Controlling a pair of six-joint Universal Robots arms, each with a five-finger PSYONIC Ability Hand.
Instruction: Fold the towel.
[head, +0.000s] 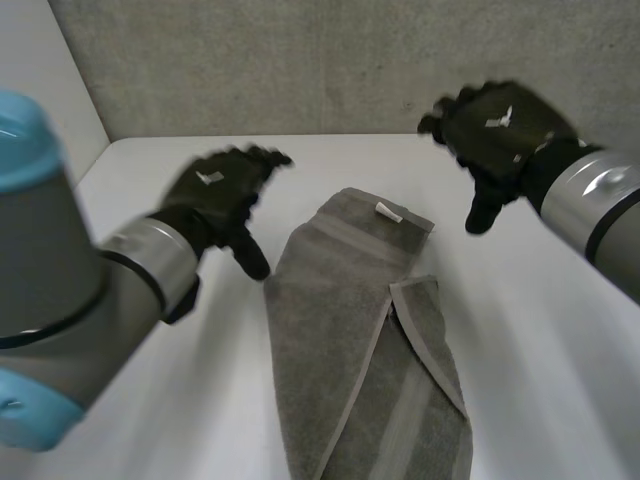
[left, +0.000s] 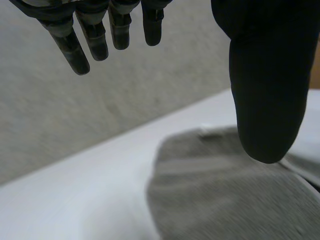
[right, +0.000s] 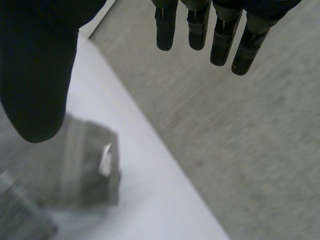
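Both hands, left hand (head: 222, 192) and right hand (head: 495, 128), hover spread, holding nothing, over the half-folded towel (head: 370, 330); next move: lower the right hand to the flap's edge.

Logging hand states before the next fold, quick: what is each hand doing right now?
Left hand: open, holding nothing, off the towel.
Right hand: open, holding nothing, off the towel.

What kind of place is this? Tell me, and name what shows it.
Probably a robot lab or test bench: a white table against a plain grey wall, with the left hand and right hand open near a grey towel.
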